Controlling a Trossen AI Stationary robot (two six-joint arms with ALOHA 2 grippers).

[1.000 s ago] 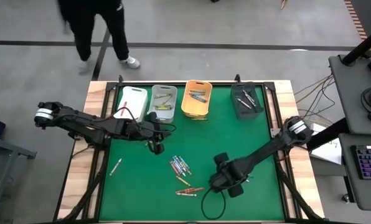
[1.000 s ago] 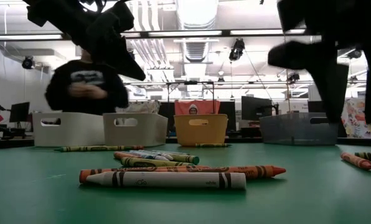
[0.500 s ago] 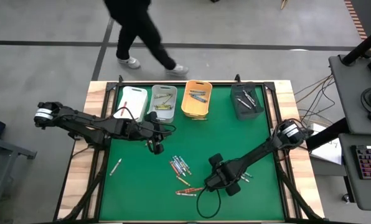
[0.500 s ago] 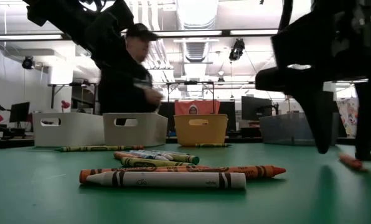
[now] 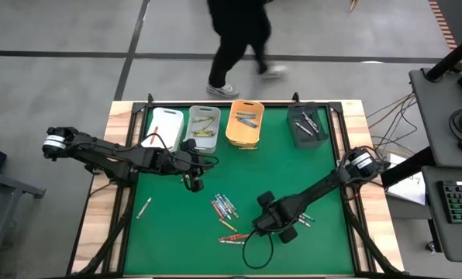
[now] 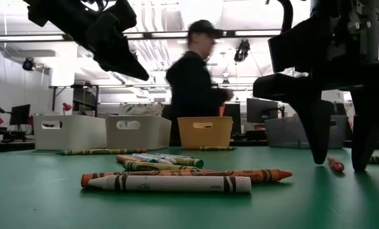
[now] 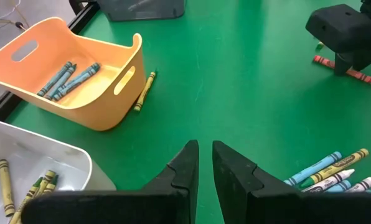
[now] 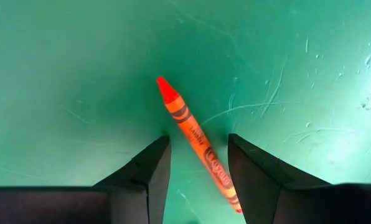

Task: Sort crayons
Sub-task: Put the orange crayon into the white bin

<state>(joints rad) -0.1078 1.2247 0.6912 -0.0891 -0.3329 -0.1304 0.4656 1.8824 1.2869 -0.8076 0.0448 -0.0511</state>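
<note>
An orange-red crayon lies flat on the green mat, right of centre and toward the near edge. My right gripper points straight down, open, one finger on each side of it; in the low view the gripper stands low over the same crayon. More crayons lie in a loose cluster at mid-table, with two at the front. My left gripper hangs above the mat near the grey bin, shut, with nothing between its fingers.
A white bin, a grey one, an orange one and a dark one line the far edge, each holding crayons. A single crayon lies at the left. A person walks beyond the far edge.
My right gripper has come down and a little toward the table's left, from above the mat to just over it, and now stands astride the orange-red crayon, still open. Behind the table the person has walked from left to right.
</note>
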